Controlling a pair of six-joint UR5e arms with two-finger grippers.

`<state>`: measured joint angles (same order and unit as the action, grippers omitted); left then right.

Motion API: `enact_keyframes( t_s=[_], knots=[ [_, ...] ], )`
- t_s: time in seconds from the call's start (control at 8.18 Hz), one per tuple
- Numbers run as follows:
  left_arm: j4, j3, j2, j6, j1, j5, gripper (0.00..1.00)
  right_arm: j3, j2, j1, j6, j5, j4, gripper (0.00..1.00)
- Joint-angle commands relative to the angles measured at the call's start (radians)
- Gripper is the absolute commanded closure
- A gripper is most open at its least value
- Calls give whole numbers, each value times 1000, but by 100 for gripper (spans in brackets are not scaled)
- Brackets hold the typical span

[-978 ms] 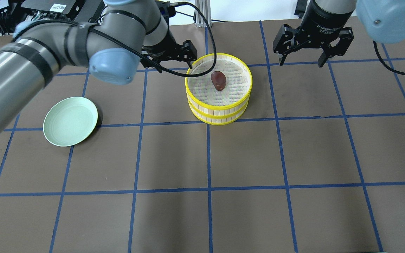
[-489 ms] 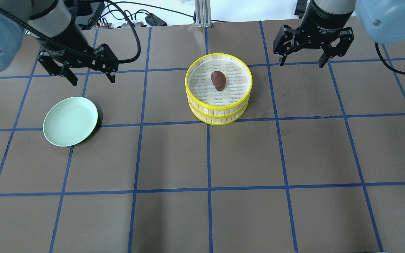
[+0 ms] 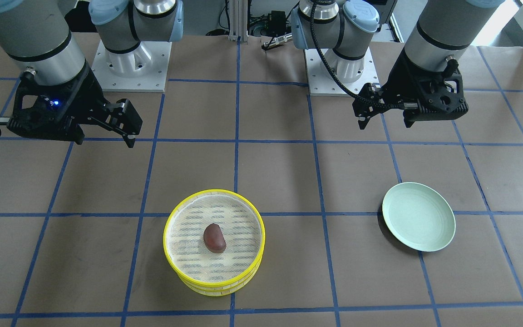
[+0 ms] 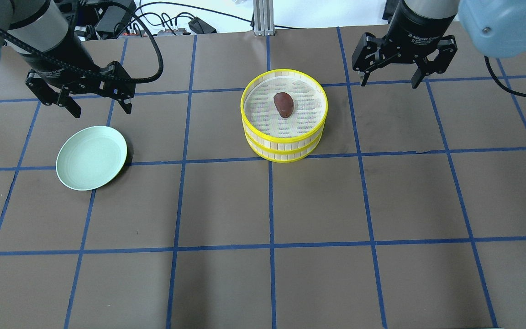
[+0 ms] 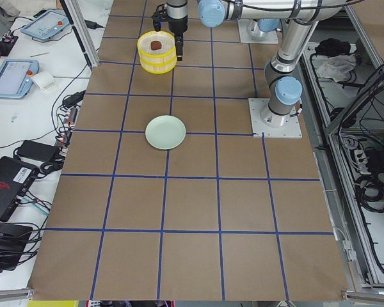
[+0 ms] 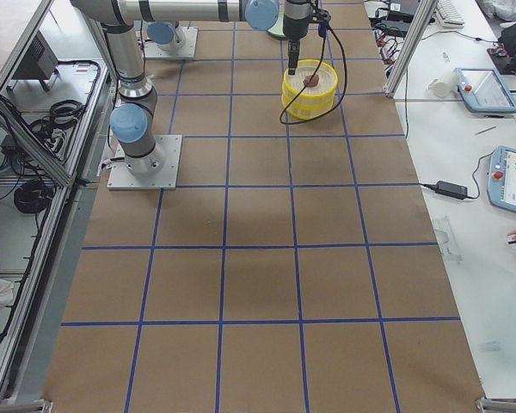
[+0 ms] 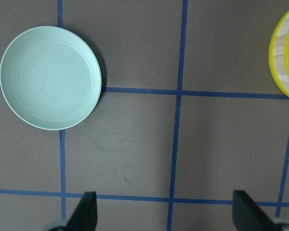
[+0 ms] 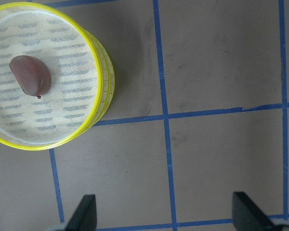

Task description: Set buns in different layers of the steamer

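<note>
A pale green plate lies at the left of the overhead view on the brown table, covering a crossing of the blue tape grid. An aluminium post stands at top centre. In the exterior left view, two tablets sit upper left.

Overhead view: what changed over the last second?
The left gripper swung away from the steamer rim to the view's left, now open and empty beyond the plate. The right gripper stayed open, barely shifted. The brown bun, steamer and plate did not move.
</note>
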<state>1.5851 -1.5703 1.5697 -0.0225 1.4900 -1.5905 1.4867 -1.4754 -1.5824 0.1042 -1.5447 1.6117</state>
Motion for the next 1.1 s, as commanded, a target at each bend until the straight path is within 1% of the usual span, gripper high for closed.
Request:
enact_keyframes(
  t_s=[0.0,0.24,0.73,0.98],
  knots=[
    [-8,-7,-7,1,4,1,0,0,0,-1,0,0,1,0],
    [-40,-8,-5,4,4,3,0,0,0,-1,0,0,-1,0],
    [-42,-10,3,-2,3,-2,0,0,1,-1,0,-2,1,0],
    [-42,-33,-2,-2,4,-3,0,0,0,-1,0,0,2,0]
  ],
)
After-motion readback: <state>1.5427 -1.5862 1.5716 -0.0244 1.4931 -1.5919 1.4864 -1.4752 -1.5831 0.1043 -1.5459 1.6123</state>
